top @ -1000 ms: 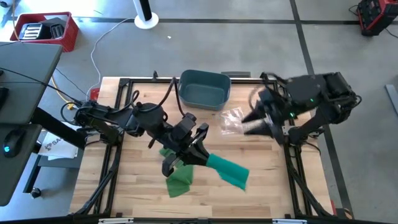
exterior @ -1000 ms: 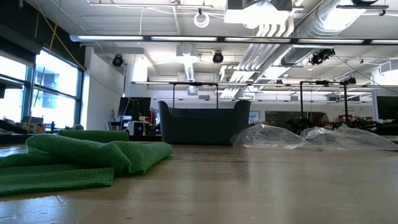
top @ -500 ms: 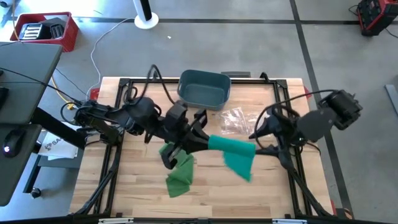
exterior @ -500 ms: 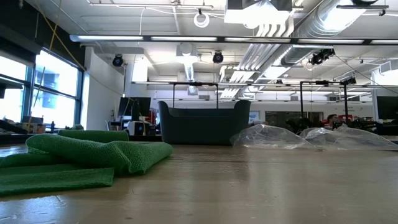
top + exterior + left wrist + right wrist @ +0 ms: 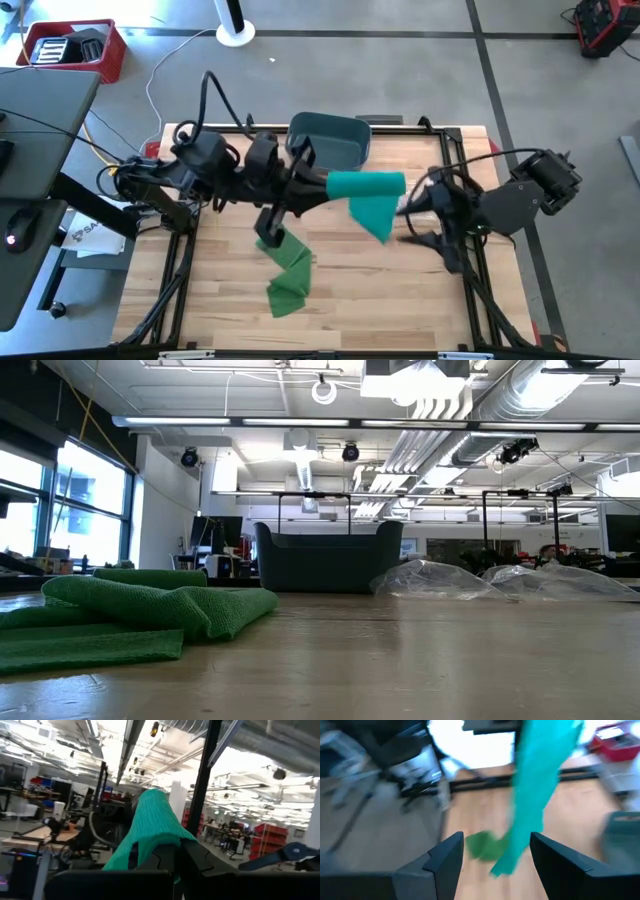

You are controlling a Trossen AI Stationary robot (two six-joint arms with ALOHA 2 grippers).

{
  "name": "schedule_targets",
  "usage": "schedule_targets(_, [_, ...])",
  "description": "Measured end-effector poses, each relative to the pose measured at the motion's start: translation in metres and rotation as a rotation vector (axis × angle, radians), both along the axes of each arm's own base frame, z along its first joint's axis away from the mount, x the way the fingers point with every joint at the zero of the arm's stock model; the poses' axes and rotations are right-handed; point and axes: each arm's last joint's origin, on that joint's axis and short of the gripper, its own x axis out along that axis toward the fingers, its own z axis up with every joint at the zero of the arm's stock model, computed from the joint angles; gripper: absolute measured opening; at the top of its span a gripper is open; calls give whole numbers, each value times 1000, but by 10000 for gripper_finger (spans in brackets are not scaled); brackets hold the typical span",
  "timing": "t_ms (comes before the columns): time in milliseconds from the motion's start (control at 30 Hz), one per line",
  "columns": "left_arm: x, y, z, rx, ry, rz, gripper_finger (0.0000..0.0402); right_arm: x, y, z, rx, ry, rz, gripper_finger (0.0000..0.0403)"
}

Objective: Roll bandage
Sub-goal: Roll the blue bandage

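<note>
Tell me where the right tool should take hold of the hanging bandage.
Grip the loose tail below the left tool, coming in from the right tool's own side. The teal bandage hangs free there, its upper end is already clamped, and the right tool is open facing it.

A grey floor point(image 5: 400, 60) crossed by dark tape lines surrounds the wooden tabletop point(image 5: 420, 300). A red crate point(image 5: 75, 48) sits near a grey desk point(image 5: 35, 120). Across the room, large windows point(image 5: 60, 500) glow beneath exposed ceiling ducts point(image 5: 470, 410).
</note>
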Motion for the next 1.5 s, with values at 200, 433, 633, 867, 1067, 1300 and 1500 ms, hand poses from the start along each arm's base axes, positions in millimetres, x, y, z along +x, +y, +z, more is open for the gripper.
schedule_targets(200, [-2, 3, 3, 11, 9, 15, 1, 15, -9, -3, -97, -28, -147, 222])
schedule_targets(433, [-3, 4, 3, 26, 9, 50, 1, 41, -9, -12, -157, -3, -117, 173])
schedule_targets(633, [-26, 16, 12, 71, 65, 186, 1, 57, -7, -20, -128, 37, -65, 16])
schedule_targets(867, [-60, 40, 14, 102, 217, 383, 1, 58, 0, -13, -51, -28, 20, 3])
schedule_targets(1067, [-65, 46, 10, 125, 284, 413, 1, 44, -2, 7, 29, -154, 86, 1])
schedule_targets(1300, [-52, 43, -10, 201, 439, 420, 1, 27, -8, 54, 108, -539, 181, 0])
schedule_targets(1500, [-34, 33, -27, 184, 519, 379, 1, 6, -28, 86, 96, -809, 48, 0])
